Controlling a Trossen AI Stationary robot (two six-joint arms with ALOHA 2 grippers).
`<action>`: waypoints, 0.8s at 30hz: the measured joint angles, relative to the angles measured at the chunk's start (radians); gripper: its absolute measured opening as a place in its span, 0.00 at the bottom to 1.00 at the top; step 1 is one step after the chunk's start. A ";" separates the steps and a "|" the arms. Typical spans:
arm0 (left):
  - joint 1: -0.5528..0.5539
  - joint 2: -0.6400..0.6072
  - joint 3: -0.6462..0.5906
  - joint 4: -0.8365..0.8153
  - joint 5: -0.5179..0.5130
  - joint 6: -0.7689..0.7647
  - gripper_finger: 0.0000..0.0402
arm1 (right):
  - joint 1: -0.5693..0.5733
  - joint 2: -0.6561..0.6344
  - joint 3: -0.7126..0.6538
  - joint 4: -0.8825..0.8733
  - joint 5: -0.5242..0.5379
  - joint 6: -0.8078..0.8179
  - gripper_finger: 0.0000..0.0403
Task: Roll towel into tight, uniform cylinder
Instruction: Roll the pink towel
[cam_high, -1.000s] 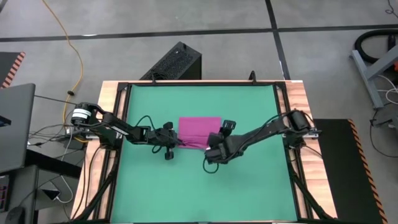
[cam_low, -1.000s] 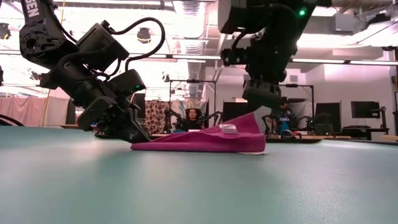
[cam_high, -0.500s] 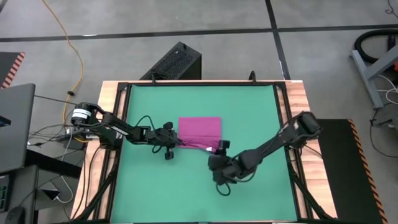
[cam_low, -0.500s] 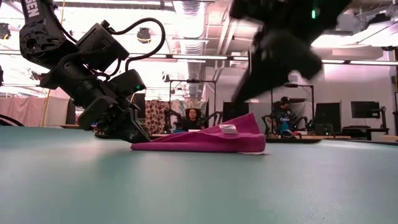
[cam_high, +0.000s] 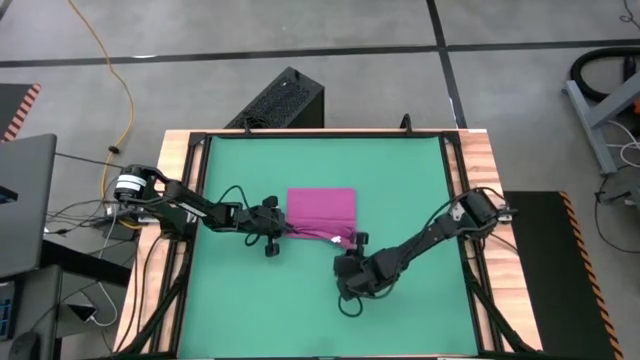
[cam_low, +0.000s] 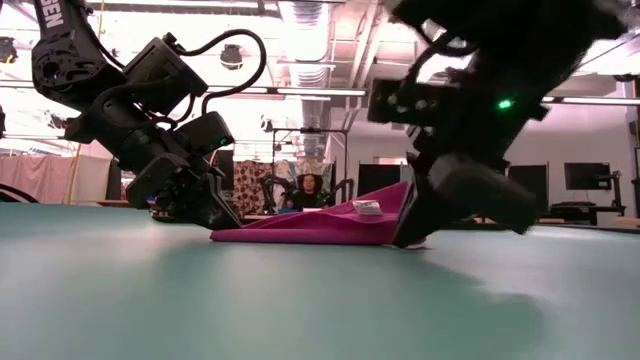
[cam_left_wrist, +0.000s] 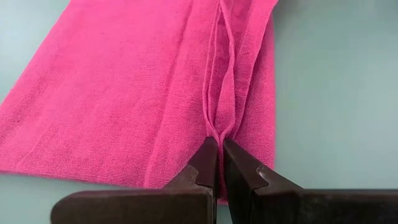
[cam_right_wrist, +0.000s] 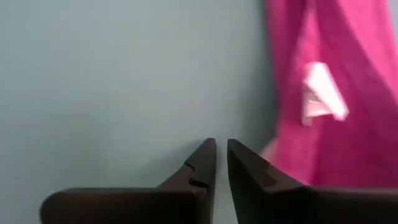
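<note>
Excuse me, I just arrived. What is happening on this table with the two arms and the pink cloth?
Two robot arms are working on a pink towel that lies on a green mat. The left gripper is shut on a pinched fold at the towel's edge. The right gripper is low over the mat, right beside the towel's other end near the white tag, its fingers nearly together and holding nothing. The towel is mostly flat, with one corner raised; it is not rolled yet.

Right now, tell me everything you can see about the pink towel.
The towel is magenta-pink, soft knit-looking cloth with a small white tag. It lies mostly flat on the green mat, not yet rolled. The left gripper pinches a raised fold at one edge, fingers shut. The right gripper sits beside the opposite corner, holding nothing.
</note>
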 joint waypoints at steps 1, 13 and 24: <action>0.000 0.000 0.000 0.000 0.000 0.000 0.00 | -0.009 0.000 0.000 -0.016 0.006 0.010 0.14; 0.000 0.000 0.000 0.000 -0.001 0.002 0.00 | -0.043 -0.040 0.000 -0.094 0.072 0.007 0.05; 0.000 0.000 0.000 0.002 -0.002 0.002 0.00 | -0.091 -0.066 0.001 -0.146 0.099 0.005 0.06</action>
